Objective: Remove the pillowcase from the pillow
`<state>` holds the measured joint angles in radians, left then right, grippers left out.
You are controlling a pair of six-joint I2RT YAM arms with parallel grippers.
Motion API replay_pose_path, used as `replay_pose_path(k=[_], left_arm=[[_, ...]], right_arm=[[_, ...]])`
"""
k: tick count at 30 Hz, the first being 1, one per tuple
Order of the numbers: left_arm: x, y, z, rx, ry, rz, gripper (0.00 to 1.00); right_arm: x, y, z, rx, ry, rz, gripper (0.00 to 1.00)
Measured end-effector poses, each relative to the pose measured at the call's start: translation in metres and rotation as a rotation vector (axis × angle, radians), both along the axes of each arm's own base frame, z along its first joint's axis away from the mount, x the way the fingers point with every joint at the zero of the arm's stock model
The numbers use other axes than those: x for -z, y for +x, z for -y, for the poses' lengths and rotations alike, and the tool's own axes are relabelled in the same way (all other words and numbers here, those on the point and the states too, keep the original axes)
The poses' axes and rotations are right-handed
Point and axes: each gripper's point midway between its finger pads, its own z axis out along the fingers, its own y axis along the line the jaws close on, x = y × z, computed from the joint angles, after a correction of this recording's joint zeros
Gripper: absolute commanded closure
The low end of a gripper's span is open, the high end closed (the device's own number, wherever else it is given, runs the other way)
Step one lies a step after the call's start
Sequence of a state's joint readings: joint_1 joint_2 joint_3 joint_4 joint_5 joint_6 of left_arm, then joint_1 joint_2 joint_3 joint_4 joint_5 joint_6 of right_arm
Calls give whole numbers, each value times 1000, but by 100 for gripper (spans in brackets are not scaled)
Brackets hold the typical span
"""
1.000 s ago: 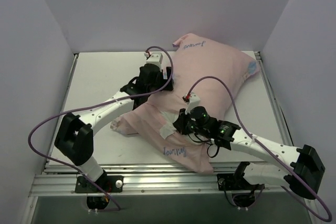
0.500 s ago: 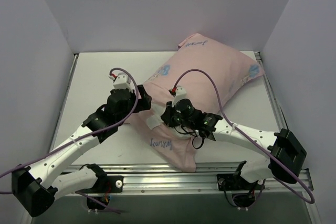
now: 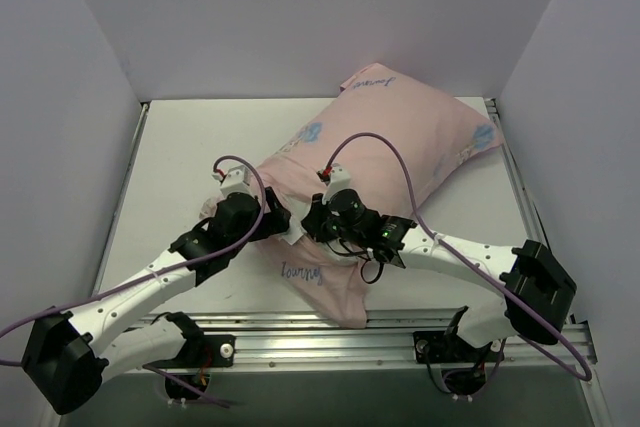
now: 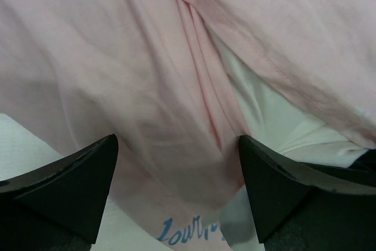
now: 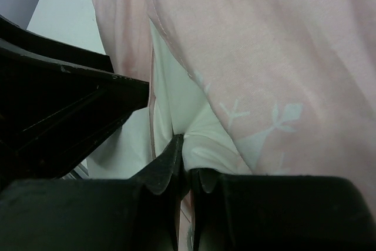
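- the pillowcase [image 3: 400, 147] shows its pale pink side with blue script; it is creased and stuffed full, and lies on the white table [image 3: 180, 147], right of centre.
- the white pillow [image 4: 264, 116] sits inside it, bare only at the open near end.
- the long axis runs diagonally from the near edge to the far right corner, with the opening toward the arms.
- right gripper [image 5: 185, 145]: fingers pressed together, pinching the pillow's white cloth.
- left gripper [image 4: 176, 145]: fingers spread wide over pink fabric.

Top camera looks down from behind; both wrist cameras sit close on the pillowcase [image 4: 117, 86].
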<state>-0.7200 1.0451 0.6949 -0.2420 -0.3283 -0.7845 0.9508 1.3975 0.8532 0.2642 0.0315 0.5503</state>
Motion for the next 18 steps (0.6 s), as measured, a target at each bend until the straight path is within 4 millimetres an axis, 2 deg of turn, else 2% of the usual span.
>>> replay_pose_path(k=[6, 9, 15, 18], left_arm=[[-18, 1, 8, 7, -73, 61, 8], [-18, 3, 10, 8, -76, 65, 11], [2, 10, 8, -30, -28, 31, 30], [4, 14, 8, -50, -39, 35, 37]], right_arm=[[0, 1, -2, 1, 7, 6, 100], [0, 1, -3, 1, 6, 8, 100], [-1, 1, -3, 4, 7, 10, 100], [-1, 2, -3, 7, 6, 11, 100]])
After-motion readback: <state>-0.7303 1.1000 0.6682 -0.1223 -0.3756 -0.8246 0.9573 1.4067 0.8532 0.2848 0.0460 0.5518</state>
